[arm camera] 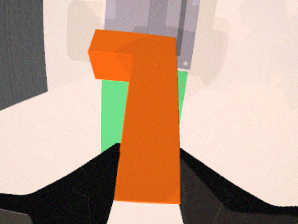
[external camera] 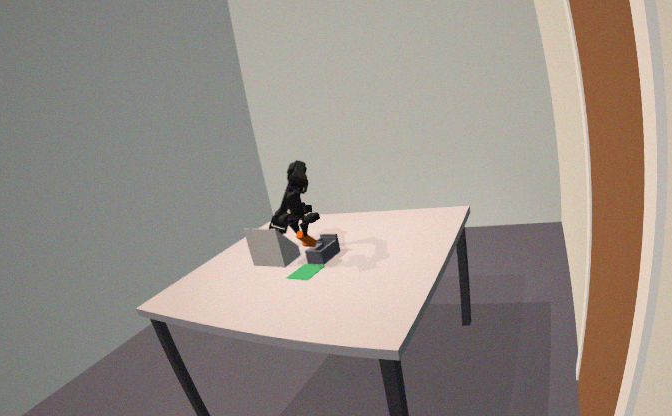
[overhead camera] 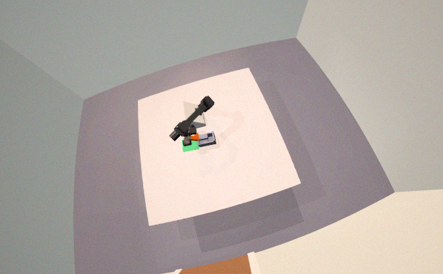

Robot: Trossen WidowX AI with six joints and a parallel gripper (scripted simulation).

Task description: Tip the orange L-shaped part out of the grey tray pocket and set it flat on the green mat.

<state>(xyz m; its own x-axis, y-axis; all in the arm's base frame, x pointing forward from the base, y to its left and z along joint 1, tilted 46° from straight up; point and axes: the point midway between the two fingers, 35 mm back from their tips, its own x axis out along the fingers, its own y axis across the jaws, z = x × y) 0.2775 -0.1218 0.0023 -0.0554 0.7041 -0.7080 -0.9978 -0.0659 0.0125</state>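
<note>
The orange L-shaped part (overhead camera: 195, 136) (external camera: 307, 239) (arm camera: 152, 110) is out of its pocket, pinched at its straight end by my gripper (overhead camera: 190, 136) (external camera: 301, 232) (arm camera: 148, 152). My gripper is shut on it. In the exterior view the part hangs above the table, tilted, with one end lower toward the tray. In the wrist view its L-shaped end points away from the fingers. The grey tray (overhead camera: 207, 144) (external camera: 317, 256) (arm camera: 131, 17) shows an open pocket. The green mat (overhead camera: 190, 148) (external camera: 305, 272) (arm camera: 112, 115) lies beside the tray, partly behind the part in the wrist view.
A grey wedge-shaped block (overhead camera: 189, 107) (external camera: 266, 249) (arm camera: 21, 50) stands on the table (overhead camera: 216, 184) (external camera: 256, 304) near the tray and mat. In the top view the arm reaches over part of it. Soft shadows lie around the tray.
</note>
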